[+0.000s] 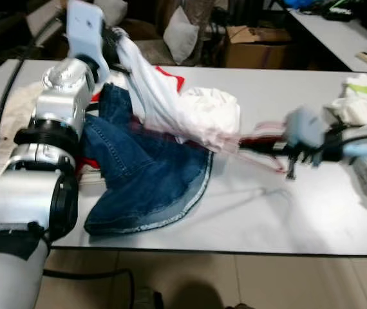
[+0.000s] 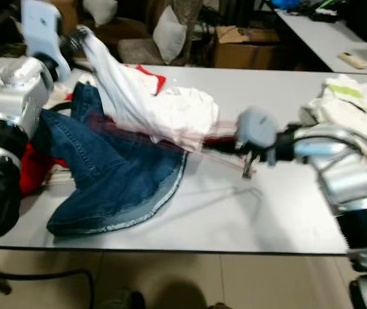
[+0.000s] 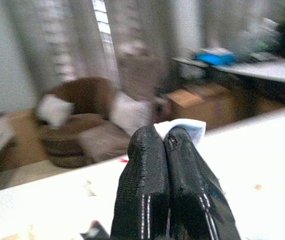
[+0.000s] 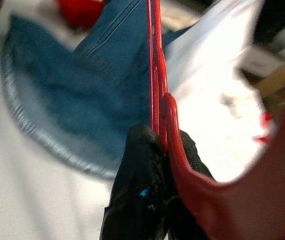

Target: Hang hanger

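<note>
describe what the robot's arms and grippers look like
Both arms are shiny silver with rounded joint housings and black ring bands; a black cable runs beside the left arm. Pale blue-grey wrist blocks. The left gripper and right gripper each have two long, black, textured fingers.

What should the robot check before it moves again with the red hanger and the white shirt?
1. Right gripper shut on the red hanger: ok.
2. Left gripper pinching the white shirt: ok, white cloth shows between the fingers.
3. Hanger inside the shirt: cannot tell, the eye views are blurred.
4. Blue jeans free of the hanger: cannot tell, they lie right beside it.
5. Table space in front of the clothes: ok.
</note>
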